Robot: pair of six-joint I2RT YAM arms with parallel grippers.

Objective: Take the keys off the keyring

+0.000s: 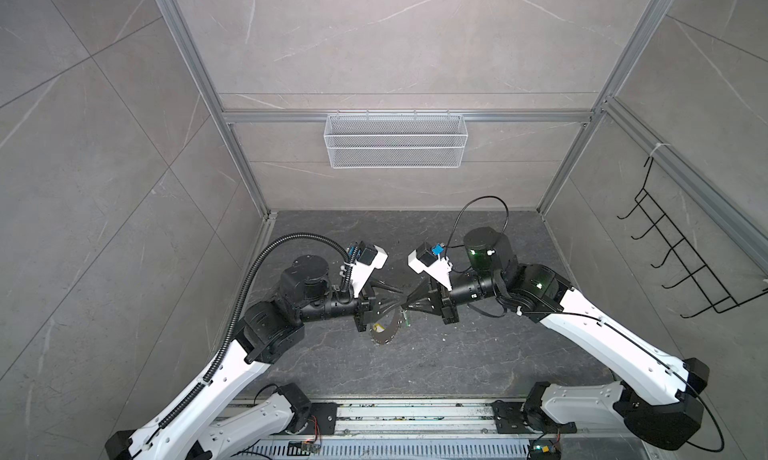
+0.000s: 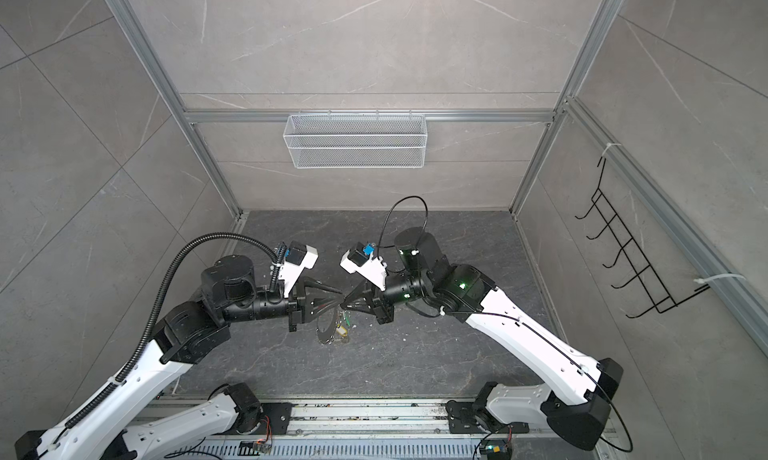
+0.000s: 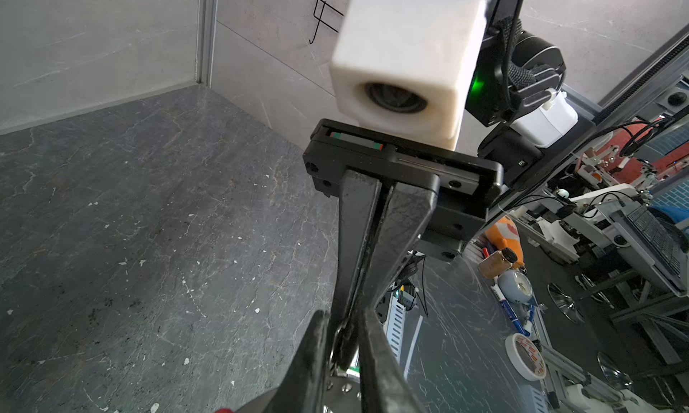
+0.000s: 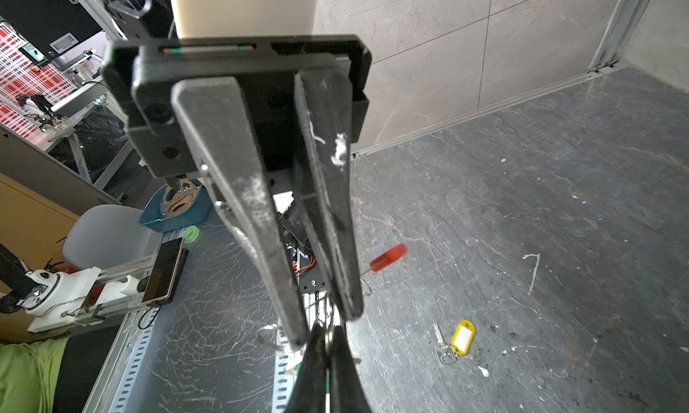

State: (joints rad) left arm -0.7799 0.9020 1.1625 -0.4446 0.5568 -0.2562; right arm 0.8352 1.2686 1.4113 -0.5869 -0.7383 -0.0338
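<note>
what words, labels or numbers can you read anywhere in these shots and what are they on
No text here is legible.
Yellow key tag on the table: its white label window looks blank.
Tape roll beyond the table: orange print, too blurred to read.
Barcode sticker on dark equipment in the background: too small to read.

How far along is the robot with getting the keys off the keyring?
Done: the silver key with the yellow plastic tag lies free on the dark table. In hand: the shut right gripper and the left gripper meet at the dark grey wire keyring with its red sleeve. Remaining: the green-tagged key hangs below them, apparently not off.
</note>
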